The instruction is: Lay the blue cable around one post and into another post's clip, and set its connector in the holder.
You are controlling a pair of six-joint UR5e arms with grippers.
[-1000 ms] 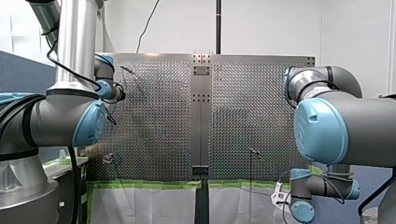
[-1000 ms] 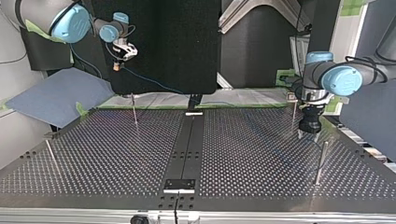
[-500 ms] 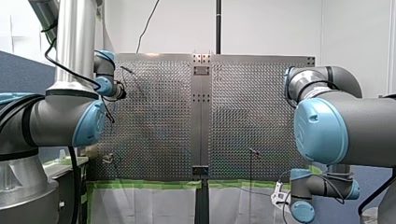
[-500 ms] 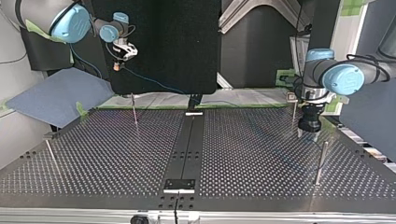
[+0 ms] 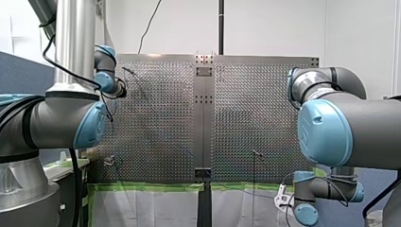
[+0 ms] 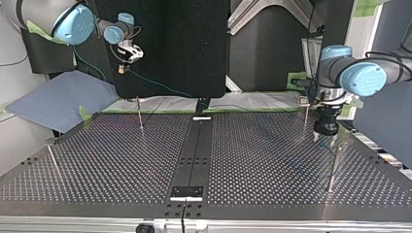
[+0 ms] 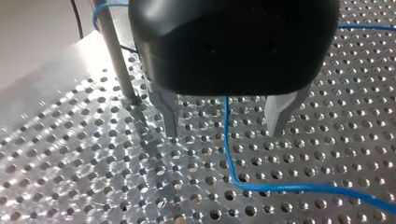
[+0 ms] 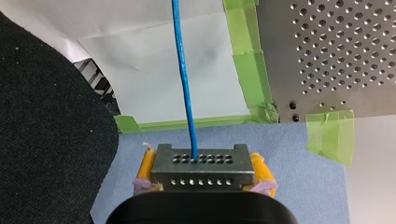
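Perforated metal surface (image 7: 70, 154), shiny and drilled with round holes in regular rows, seen from the left wrist; my left hand (image 7: 224, 134), a rounded black housing with two tapered metal fingers (image 7: 170, 116), hangs just over it, spread wide and gripping nothing; the blue cable (image 7: 226, 149), thin and round, passes between the fingers touching neither, then bends sideways across the holes; a smooth upright post (image 7: 114, 56) stands just beside the hand, with a turn of blue cable at its upper end.

Right wrist view: my right hand (image 8: 203, 173) is clamped by its yellow pads (image 8: 145, 168) on the connector (image 8: 203, 161), a flat grey metal block with two rows of small holes; the cable leaves its front face and runs straight ahead; green tape (image 8: 250, 60) edges the surface, blue cloth (image 8: 289, 154) lies below, and coarse black fabric (image 8: 46, 130) is to one side.

Top view alone shows both hands at once: the right hand, at its left, is raised beyond the surface's far edge, with the cable sloping down from it; the left hand, at its right, is low between a far post (image 6: 305, 116) and a near post (image 6: 333, 167); the front view shows the arm joints (image 5: 326, 132) but little of either hand.
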